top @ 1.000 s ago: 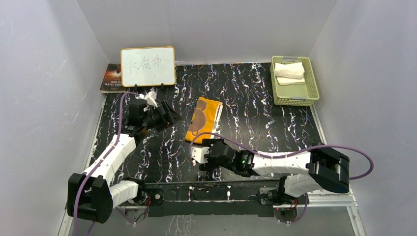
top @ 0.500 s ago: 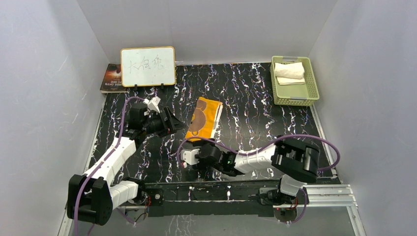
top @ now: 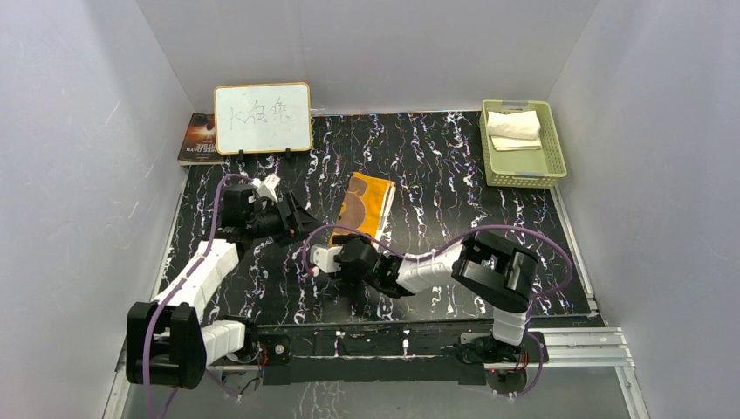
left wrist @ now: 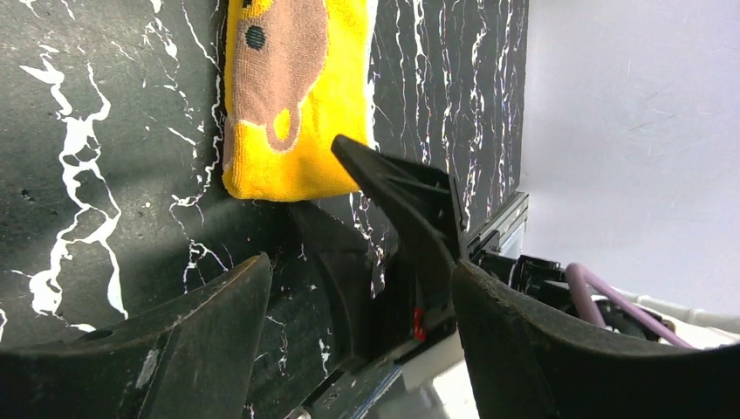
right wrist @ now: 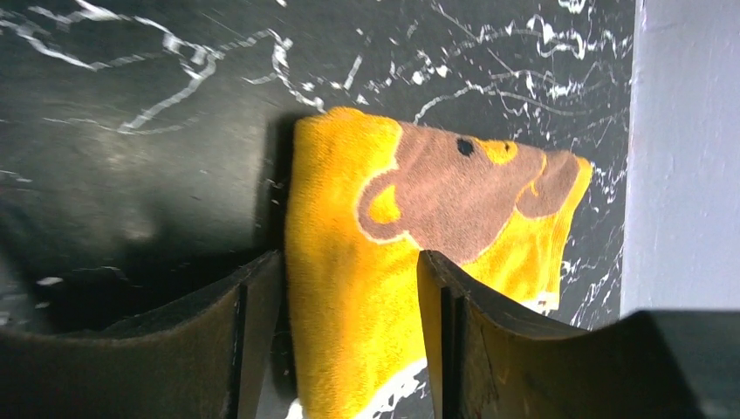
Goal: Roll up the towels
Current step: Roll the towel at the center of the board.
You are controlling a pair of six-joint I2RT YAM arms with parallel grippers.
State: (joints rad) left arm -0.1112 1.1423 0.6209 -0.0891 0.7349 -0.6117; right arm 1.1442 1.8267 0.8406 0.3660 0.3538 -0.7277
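The orange-yellow towel [top: 366, 201] with a brown bear face lies flat mid-table, long side running away from me. My right gripper [top: 346, 243] is at its near end, and in the right wrist view the towel [right wrist: 349, 288] fills the gap between the fingers of that gripper [right wrist: 349, 262]. One finger stands at the cloth's left edge, the other over the cloth, the jaws still apart. My left gripper [top: 305, 223] hovers just left of that end, open and empty [left wrist: 358, 288], looking at the towel [left wrist: 284, 96]. A white towel [top: 515, 125] lies in the basket.
A green basket [top: 552, 140] stands at the back right corner. A whiteboard with writing [top: 262, 118] leans at the back left, with a book [top: 197, 138] beside it. White walls close in the black marbled table [top: 454, 201] on three sides.
My right arm has swung left and forward, bringing its gripper to the orange towel's near end with the jaws narrowing. The left gripper has edged slightly towards the towel.
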